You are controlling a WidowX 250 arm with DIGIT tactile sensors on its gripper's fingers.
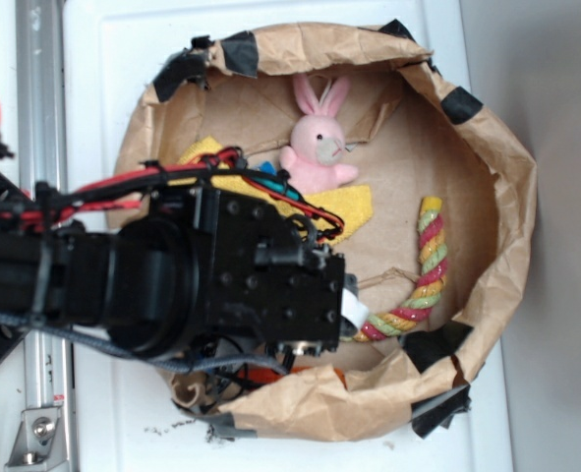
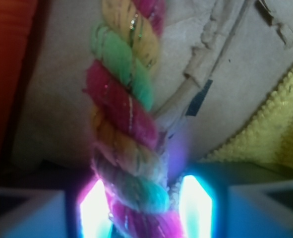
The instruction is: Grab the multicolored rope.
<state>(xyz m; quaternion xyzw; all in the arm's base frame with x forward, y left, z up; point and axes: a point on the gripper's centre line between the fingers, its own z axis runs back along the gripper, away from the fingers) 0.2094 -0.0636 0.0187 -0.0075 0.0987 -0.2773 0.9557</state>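
The rope (image 1: 423,275) lies curved along the right inside wall of the brown paper nest (image 1: 506,167), its lower end running under my pincer (image 1: 352,313). In the wrist view the rope (image 2: 129,124) passes between my two glowing fingers (image 2: 196,208), which sit close on either side of it; I cannot tell whether they press it. It is thick, twisted cotton in pink-red, yellow and pale green strands, slightly fuzzy. Crumpled paper walls, patched with black tape (image 1: 459,103), rise close around. A pink plush bunny (image 1: 317,143) sits on a nubbly yellow cloth (image 1: 354,208) near the far rim, apart from the rope.
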